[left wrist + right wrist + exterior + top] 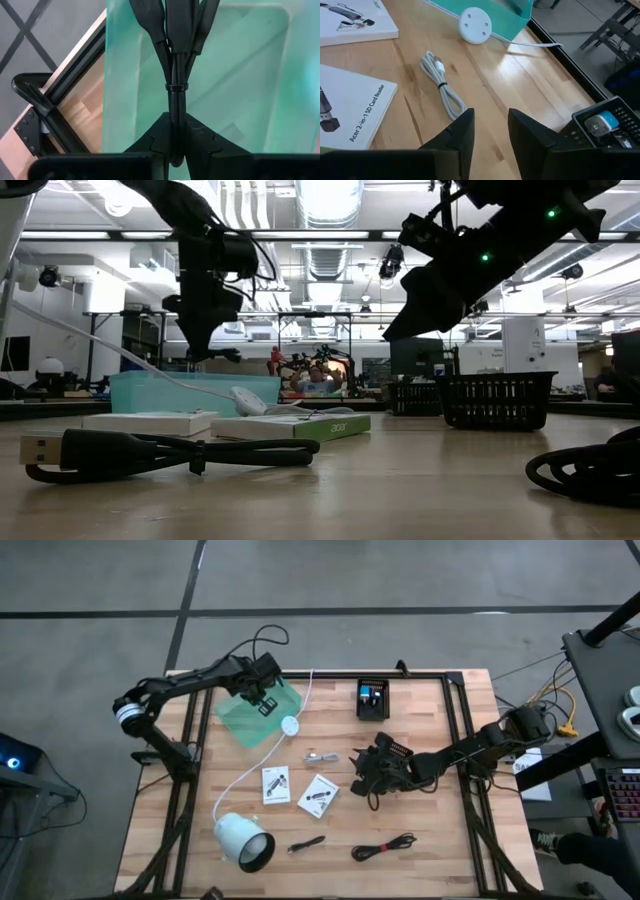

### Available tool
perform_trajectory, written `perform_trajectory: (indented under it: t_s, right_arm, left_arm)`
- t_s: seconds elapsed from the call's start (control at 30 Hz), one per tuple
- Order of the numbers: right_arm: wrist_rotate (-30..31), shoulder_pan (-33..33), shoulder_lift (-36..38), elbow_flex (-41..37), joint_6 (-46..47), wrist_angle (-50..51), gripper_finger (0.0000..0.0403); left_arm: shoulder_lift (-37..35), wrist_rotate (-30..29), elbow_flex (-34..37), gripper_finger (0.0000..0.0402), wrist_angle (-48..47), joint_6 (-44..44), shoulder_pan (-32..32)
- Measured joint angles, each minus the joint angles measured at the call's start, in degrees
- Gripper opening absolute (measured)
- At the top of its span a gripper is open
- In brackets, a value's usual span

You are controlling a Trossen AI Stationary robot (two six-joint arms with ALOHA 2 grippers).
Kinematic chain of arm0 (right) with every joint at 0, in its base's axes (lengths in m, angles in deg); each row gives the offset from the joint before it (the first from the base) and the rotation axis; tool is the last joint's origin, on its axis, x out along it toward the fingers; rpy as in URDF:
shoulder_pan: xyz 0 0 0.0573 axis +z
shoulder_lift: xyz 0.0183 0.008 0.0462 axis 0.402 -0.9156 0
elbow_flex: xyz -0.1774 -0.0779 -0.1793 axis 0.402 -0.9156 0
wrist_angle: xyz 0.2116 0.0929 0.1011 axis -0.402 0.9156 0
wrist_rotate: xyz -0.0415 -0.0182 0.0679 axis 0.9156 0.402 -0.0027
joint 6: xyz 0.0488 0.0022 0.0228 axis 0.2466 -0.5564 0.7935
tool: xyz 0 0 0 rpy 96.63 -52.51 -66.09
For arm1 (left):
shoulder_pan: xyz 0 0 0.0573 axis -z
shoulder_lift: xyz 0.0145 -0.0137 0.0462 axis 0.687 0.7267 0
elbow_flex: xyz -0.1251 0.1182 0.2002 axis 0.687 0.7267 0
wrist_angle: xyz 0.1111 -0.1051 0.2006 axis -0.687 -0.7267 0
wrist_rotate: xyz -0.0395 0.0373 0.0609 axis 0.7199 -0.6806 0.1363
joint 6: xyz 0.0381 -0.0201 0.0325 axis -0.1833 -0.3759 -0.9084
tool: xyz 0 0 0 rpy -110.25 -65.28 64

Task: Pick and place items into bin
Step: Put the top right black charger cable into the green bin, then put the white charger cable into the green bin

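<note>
My left gripper (pixel 172 142) is shut on a bundled black cable (pixel 175 30) above the teal bin (pixel 250 715). My right gripper (pixel 490 125) is open and hovers low over the table's middle (pixel 372 772). Just ahead of its fingers a small white coiled cable (pixel 442 82) lies flat on the wood. Two white printed cards (pixel 275 784) (pixel 318 796) lie flat near the table's middle. Another black coiled cable (pixel 385 848) and a short bundled black USB cable lie toward the near edge. My left gripper pinches the black cable bundle between its two fingers, just behind the bundle's tie (pixel 176 88). The fingers (pixel 150 140) come from above, pointing down, and lie along the bundle. The cable is lifted clear and hangs below the fingers over the inside of the bin (pixel 240 75).
A white lamp-like cylinder (pixel 243 840) lies near the table's near-left corner. Its long white cord runs to a round white disc (pixel 290 725) beside the bin. A black basket (pixel 372 698) stands at the far edge. Bare wood shows on the table's right side (pixel 440 830).
</note>
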Motion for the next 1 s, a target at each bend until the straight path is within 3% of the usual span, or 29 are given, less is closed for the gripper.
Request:
perform_trajectory:
  t_s: [0.2, 0.53, 0.73, 1.0]
  right_arm:
    - [0.0, 0.0, 0.0, 0.0, 0.0, 0.0, 0.0102]
    - [0.0, 0.0, 0.0, 0.0, 0.0, 0.0, 0.0102]
    - [0.0, 0.0, 0.0, 0.0, 0.0, 0.1, 0.0096]
    - [0.0, 0.0, 0.0, 0.0, 0.0, 1.4, 0.0102]
  left_arm:
    - [-0.1, 0.0, 0.0, 0.0055, -0.1, -1.9, 0.0]
    - [-2.0, 1.7, -0.4, 0.0148, -0.2, -9.5, 0.7]
    - [-3.0, 5.0, -2.5, 0.0161, 0.3, -9.5, 2.9]
    - [-3.0, 24.5, -3.9, 0.0162, 6.1, -13.9, 10.8]
